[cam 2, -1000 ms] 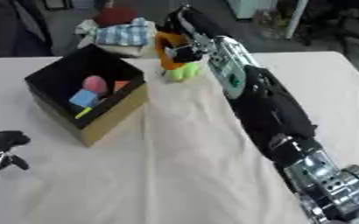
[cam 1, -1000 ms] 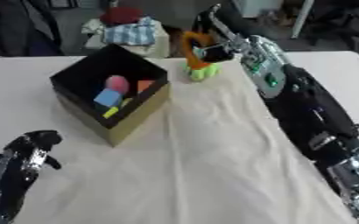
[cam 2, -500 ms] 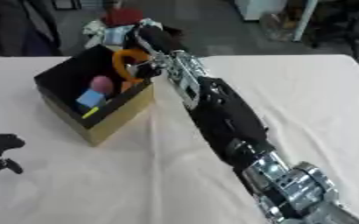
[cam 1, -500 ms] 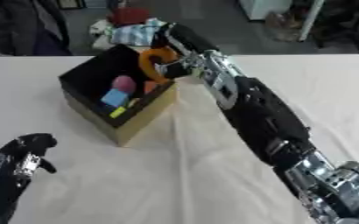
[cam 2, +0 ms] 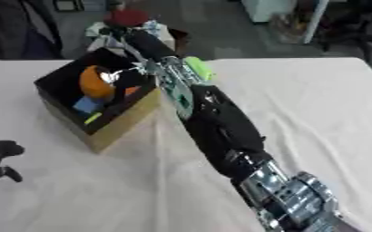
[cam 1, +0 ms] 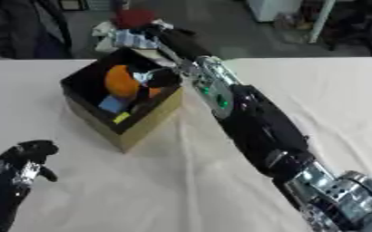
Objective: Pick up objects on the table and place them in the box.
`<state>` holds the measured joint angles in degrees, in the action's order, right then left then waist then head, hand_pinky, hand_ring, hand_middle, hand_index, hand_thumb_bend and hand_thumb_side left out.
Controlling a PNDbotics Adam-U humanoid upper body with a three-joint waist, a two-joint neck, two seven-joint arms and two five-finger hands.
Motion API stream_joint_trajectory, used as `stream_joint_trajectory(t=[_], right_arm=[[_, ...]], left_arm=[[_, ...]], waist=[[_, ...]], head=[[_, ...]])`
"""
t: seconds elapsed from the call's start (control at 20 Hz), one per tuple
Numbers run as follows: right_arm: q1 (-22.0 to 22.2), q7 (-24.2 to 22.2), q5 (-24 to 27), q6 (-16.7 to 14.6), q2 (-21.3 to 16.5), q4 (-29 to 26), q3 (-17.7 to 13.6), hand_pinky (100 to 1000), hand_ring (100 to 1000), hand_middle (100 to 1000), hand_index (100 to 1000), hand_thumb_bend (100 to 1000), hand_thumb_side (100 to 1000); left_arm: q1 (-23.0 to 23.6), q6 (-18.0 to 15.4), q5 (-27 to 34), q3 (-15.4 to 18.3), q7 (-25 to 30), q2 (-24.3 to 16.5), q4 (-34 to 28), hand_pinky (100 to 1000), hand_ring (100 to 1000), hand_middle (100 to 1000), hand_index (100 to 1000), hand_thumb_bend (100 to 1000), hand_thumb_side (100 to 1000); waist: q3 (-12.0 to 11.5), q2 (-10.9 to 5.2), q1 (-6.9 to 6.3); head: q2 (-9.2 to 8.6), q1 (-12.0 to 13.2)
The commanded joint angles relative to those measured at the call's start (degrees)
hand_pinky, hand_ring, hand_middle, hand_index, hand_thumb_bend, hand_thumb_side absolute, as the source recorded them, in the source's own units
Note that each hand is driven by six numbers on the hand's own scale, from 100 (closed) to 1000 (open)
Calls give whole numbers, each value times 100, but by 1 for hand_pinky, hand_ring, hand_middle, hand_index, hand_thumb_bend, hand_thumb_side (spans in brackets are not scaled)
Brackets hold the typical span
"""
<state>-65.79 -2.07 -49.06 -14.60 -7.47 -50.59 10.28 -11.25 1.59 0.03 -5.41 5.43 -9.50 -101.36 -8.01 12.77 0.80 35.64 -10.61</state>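
Over the box (cam 1: 134, 131), the right hand (cam 1: 161, 78) sits just inside the top opening, fingers curled round the orange object (cam 1: 119, 82), which is within the box walls near the back-left part of the cavity. Orange object is rounded; its long axis looks roughly upright, but its exact shape is unclear. Right arm runs diagonally from lower right up to the box, crossing the cloth-covered table (cam 1: 332, 104).

Box is 1, open-topped, black inside, tan outside, turned so 1 corner points toward the robot. Inside, besides the orange piece: 1 blue block (cam 1: 112, 103), 1 small yellow piece (cam 1: 122, 118) near the front wall, and a bit of red-orange beside the hand. 1 green object (cam 2: 197, 69) lies on the table just behind the right forearm, long axis running left-to-right.

Open room: wide bare cloth right of the arm and in front of the box. Left of the box also bare.

Left hand (cam 1: 26, 156) hovers at lower left, fingers curled, holding nothing, well apart from the box.
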Motion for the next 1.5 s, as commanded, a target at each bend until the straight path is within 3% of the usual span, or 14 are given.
stream_joint_trajectory(t=[0.05,0.45,0.65,0.9,1.25,1.5], right_arm=[[-127,-31,277,245,-339,-179,-127,828,846,866,942,255,499],[-80,614,677,974,-865,678,-794,829,841,845,933,229,505],[-64,928,760,1114,-1013,1022,-946,832,850,851,935,228,507],[1,990,701,1209,-1037,1445,-1024,860,894,874,942,258,532],[62,1109,335,1382,-1087,1682,-1084,938,982,919,950,299,523],[113,1491,-342,1748,-1136,1703,-1093,959,995,931,956,334,503]], left_arm=[[-48,-5,-11,28,-22,-50,-71,434,750,620,698,362,628],[-9,-4,-34,67,-58,-77,-66,434,750,619,698,361,631],[-14,-6,-45,74,-63,-81,-71,435,749,619,699,359,632],[-34,-10,-48,70,-55,-80,-93,435,749,619,699,358,634],[-37,-10,-71,75,-51,-83,-111,436,749,619,699,356,637],[-23,-9,-75,86,-59,-84,-118,437,749,619,699,354,637]], waist=[[40,-6,-60],[119,10,-36],[71,52,-37],[-78,129,-73],[-357,261,-120],[-461,338,-135]], head=[[-77,43],[-106,135],[-126,123],[-184,-1],[-274,-275],[-310,-327]])
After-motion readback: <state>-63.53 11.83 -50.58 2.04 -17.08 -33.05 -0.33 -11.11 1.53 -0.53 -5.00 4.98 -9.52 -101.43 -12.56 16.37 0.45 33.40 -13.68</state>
